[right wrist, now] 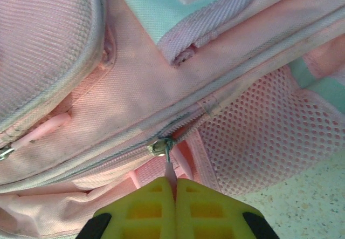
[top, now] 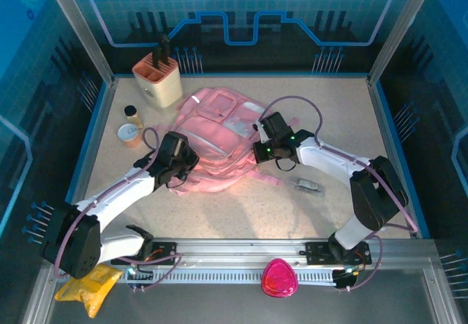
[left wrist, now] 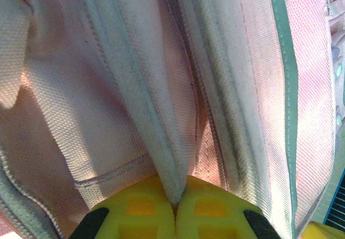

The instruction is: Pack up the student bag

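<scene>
Student bag point(top: 219, 130) lies flat at centre of the table point(top: 241, 211), btwn the two arms. L gripper point(left wrist: 175, 201) is clamped tight on a raised fold point(left wrist: 161, 142) of the bag's pink fabric, near-left side. R gripper point(right wrist: 175, 188) is pinched closed on the thin pink zipper pull point(right wrist: 169, 169), just below the metal slider point(right wrist: 158, 147). Prob. the main zip, though it's hard to tell this close.

Beige holder point(top: 158, 77) sat back left, small bottle point(top: 131, 113) and tan cup point(top: 131, 134) beside it, grey gadget point(top: 308, 186) off right, pink blob point(top: 278, 278) up front.
</scene>
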You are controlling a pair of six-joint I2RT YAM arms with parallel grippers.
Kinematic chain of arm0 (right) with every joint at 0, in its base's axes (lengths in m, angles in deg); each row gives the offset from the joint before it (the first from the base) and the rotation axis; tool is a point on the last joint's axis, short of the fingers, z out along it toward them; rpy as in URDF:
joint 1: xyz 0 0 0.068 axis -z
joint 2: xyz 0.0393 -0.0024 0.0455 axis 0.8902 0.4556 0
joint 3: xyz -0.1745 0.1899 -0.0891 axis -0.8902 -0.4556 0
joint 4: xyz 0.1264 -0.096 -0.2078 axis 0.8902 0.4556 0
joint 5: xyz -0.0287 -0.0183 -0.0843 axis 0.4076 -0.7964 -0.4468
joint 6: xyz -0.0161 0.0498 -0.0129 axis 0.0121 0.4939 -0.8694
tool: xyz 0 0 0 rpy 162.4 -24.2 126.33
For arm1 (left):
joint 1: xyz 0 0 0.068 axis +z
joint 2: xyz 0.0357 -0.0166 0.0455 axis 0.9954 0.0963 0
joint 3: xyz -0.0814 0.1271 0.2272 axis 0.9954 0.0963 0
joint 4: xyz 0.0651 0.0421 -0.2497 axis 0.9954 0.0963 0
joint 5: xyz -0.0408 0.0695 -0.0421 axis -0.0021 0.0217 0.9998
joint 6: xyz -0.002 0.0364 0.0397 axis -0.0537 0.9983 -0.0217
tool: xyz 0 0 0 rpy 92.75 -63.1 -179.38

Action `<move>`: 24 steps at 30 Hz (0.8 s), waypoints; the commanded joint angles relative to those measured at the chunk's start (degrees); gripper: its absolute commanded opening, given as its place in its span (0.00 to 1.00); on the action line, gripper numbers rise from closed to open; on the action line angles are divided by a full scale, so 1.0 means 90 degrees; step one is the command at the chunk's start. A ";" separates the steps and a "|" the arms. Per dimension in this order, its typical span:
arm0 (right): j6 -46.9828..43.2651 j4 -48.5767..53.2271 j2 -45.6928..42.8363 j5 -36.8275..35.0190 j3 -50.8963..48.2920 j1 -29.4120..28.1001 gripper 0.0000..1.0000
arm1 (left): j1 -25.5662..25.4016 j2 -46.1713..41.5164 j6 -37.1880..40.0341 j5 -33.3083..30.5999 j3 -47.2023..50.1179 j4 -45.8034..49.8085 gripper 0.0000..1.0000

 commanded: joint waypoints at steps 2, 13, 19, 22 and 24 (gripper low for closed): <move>-0.0133 0.0597 0.0303 -0.0646 0.0397 0.0268 0.00 | 0.0217 0.0023 0.0370 -0.0843 -0.0315 0.0489 0.00; -0.0256 0.0610 -0.0211 -0.0603 0.0434 0.0121 0.09 | 0.0217 -0.0031 0.0750 -0.0651 -0.0565 0.0739 0.05; -0.0388 0.0556 0.0150 -0.0532 0.0600 0.0121 0.08 | 0.0217 -0.0089 0.0893 -0.0697 -0.0696 0.0890 0.06; -0.0396 0.0515 0.0266 -0.0502 0.0630 0.0121 0.05 | 0.0220 -0.0114 0.0928 -0.0772 -0.0773 0.1070 0.08; -0.0426 0.0531 0.0287 -0.0584 0.0683 0.0135 0.08 | 0.0217 -0.0128 0.0982 -0.0781 -0.0800 0.1074 0.09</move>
